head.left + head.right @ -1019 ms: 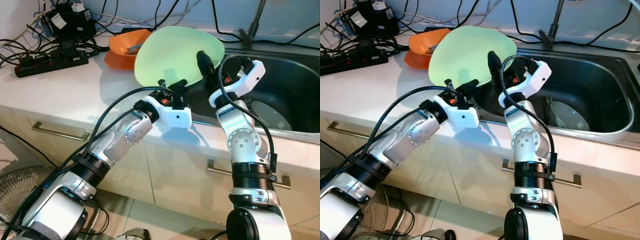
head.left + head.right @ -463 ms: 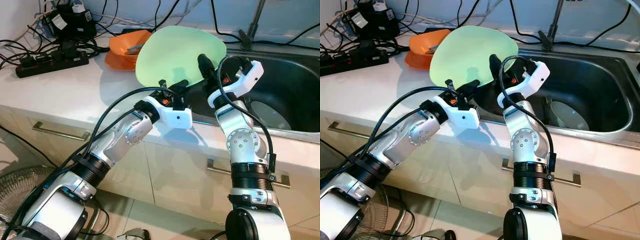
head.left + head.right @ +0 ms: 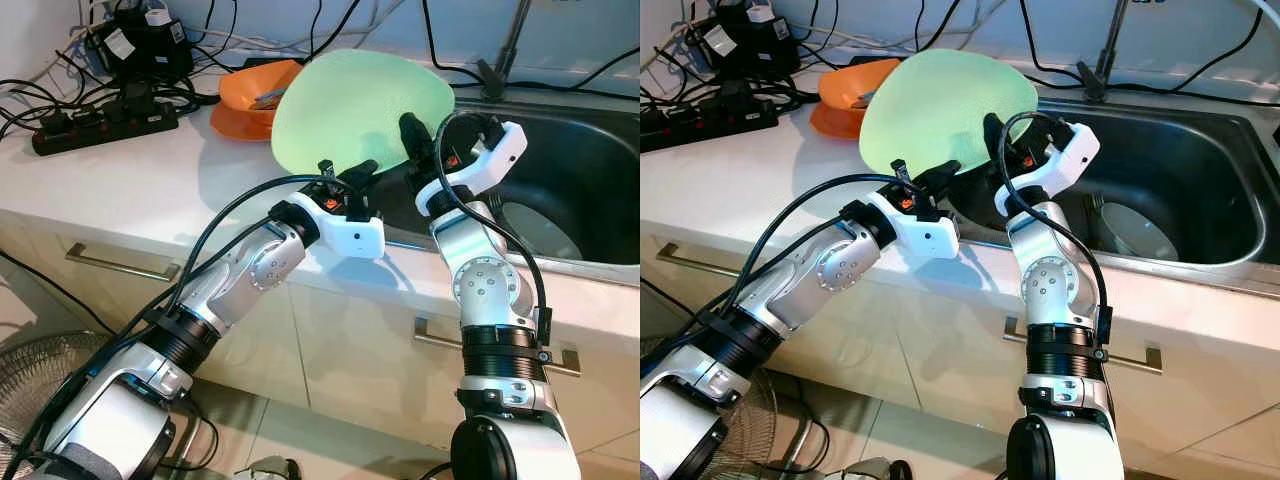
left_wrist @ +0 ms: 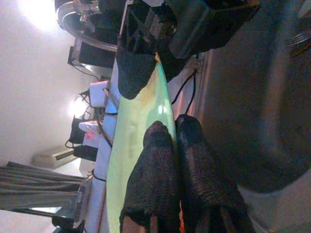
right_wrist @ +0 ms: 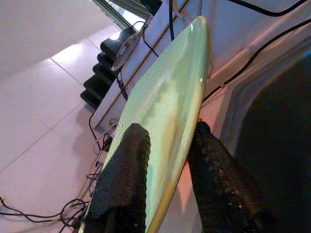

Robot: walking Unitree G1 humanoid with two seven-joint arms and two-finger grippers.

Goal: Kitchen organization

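over the sink [image 3: 590,140] rim, both left hand [image 3: 357,170] and right hand [image 3: 410,133] pinch the green plate's [image 3: 355,100] lower edge.

The green plate [image 3: 360,105] is held nearly flat between my two pincers, with the orange bowl [image 3: 255,95] at its left. Left of it, the white tabletop [image 3: 130,175] lies open up to the black power strip [image 3: 100,125] and its tangle of cables along the wall. To the right the sink [image 3: 590,185] gapes deep, with a round dish [image 3: 535,230] on its bottom and the faucet stem [image 3: 505,55] behind.
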